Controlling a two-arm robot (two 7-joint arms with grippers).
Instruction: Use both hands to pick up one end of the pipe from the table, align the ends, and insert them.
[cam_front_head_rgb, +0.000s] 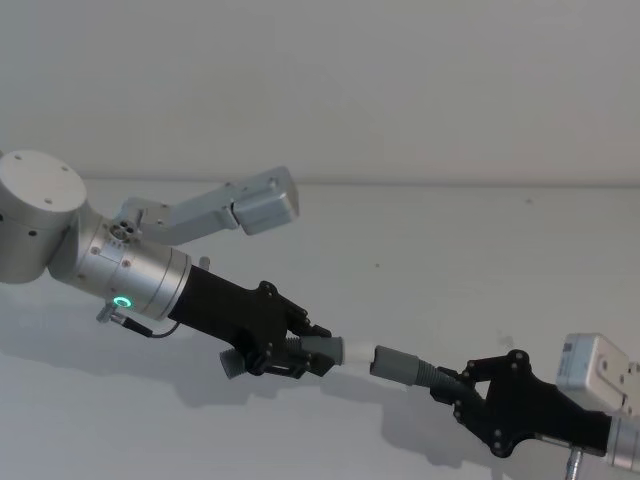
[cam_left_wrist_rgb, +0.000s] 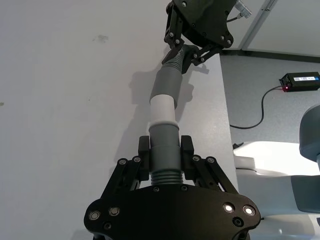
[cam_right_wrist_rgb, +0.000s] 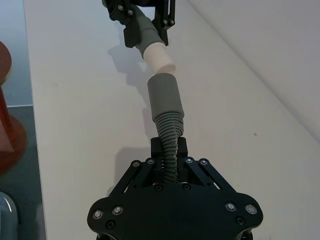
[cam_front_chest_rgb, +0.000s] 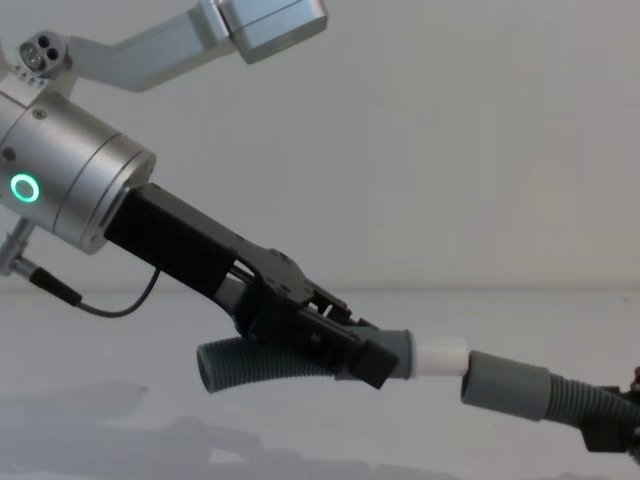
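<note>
Head view gives me both arms over the white table (cam_front_head_rgb: 420, 230). My left gripper (cam_front_head_rgb: 300, 352) comes in from the left, its silver wrist (cam_front_head_rgb: 135, 280) showing a green ring, and its fingers are pinched on the plug piece of the pipe (cam_front_head_rgb: 315, 350) at the smooth grey collar. The white plug tip (cam_front_head_rgb: 355, 352) sticks out past the fingertips toward the right. My right gripper (cam_front_head_rgb: 455, 385) reaches in from the lower right corner and is clamped on the ribbed part of the socket piece (cam_front_head_rgb: 405, 365).

On the left wrist view I see the fingers (cam_left_wrist_rgb: 145, 157) pressed against both sides of the grey collar, just above the ribs, with the white tip lined up toward the socket cuff (cam_left_wrist_rgb: 167, 82). On the right wrist view the fingers (cam_right_wrist_rgb: 156, 150) squeeze the ribbed hose, and the grey cuff faces the white tip, which sits at a slight angle to it.

From the chest view both pieces hang above the table, the tip (cam_front_chest_rgb: 440, 356) right at the mouth of the cuff (cam_front_chest_rgb: 505, 385). It has not entered yet. The plug piece's ribbed tail (cam_front_chest_rgb: 245, 365) trails back under the left gripper.
</note>
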